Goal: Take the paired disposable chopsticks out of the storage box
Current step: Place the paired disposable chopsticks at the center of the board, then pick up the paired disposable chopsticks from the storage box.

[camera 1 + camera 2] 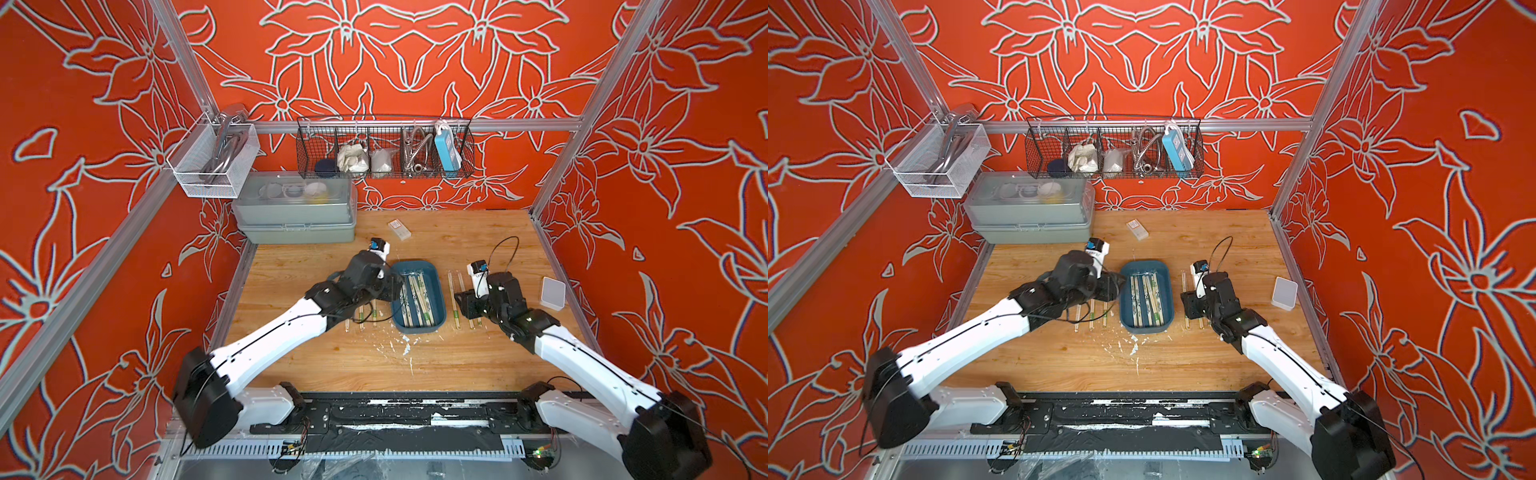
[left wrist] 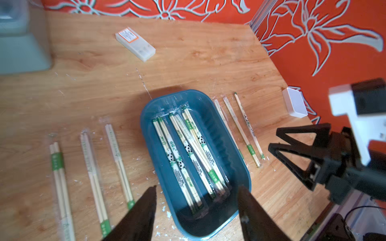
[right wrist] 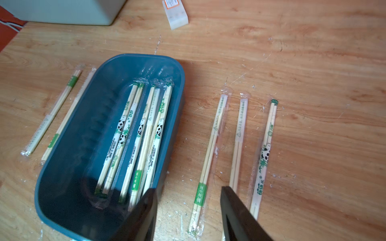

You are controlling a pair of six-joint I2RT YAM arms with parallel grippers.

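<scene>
Left wrist view: chopsticks (image 2: 183, 150) lying in storage box (image 2: 219, 144)
I'm hovering left fingers (image 2: 144, 210), spread empty, over it; right fingers (image 3: 236, 210) spread empty beside.

My left pincer (image 1: 394, 289) sits at the left rim of the storage box (image 1: 415, 266), where the paired disposable chopsticks (image 1: 417, 297) lie lengthwise, while my right pincer (image 1: 461, 300) hangs just right of it over loose pairs (image 1: 452, 291) on the bench (image 1: 457, 361).
</scene>
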